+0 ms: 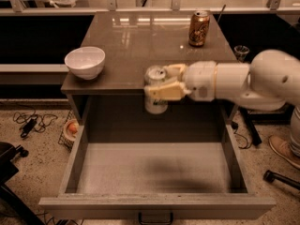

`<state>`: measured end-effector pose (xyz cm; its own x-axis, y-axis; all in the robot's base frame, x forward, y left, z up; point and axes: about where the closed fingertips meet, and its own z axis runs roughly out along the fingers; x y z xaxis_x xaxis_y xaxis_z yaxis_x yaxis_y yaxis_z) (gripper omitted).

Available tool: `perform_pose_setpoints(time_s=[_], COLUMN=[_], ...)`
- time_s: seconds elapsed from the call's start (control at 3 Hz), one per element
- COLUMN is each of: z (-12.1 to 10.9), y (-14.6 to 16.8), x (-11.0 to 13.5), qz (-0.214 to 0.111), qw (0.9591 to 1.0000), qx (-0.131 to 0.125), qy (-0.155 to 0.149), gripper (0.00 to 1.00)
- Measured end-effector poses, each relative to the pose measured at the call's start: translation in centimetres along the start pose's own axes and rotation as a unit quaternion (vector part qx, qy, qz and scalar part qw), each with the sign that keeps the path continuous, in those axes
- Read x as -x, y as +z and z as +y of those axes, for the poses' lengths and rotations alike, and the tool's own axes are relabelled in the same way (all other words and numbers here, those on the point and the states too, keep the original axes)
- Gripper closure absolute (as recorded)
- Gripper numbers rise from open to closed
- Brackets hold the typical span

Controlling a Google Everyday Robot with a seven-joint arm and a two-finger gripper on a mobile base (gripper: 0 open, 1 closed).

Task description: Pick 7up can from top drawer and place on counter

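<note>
Cream claw (157, 84) @ front of grey-brown desk (140, 41), gripping silvery-green can (156, 106); bowl (85, 62) white, 2nd can (198, 28) gold, drawer (154, 168) grey.

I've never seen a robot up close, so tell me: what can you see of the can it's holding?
The can is small, pale and silvery, metal by its look, with a greenish label and a silver pull-tab top. It hangs upright in the air, above the open drawer and level with the front edge of the counter. The gripper is shut on its middle; nothing else touches it.
</note>
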<state>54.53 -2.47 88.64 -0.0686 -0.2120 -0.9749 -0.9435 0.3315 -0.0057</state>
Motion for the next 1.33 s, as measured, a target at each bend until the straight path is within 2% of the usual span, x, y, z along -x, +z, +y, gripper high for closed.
perform_pose_setpoints(time_s=[0.33, 0.67, 1.0, 1.33], z=[-3.2, -8.3, -11.4, -11.4], y=[-0.8, 2.1, 7.1, 7.1], x=[6.8, 12.5, 15.1, 15.1], qz=[-0.001, -0.017, -0.032, -0.032], qw=[0.9993, 0.9964, 0.9946, 0.9946], qx=[-0.038, -0.081, -0.091, -0.091], qy=[0.0, -0.018, -0.038, -0.038], gripper=[1.0, 1.0, 1.0, 1.0])
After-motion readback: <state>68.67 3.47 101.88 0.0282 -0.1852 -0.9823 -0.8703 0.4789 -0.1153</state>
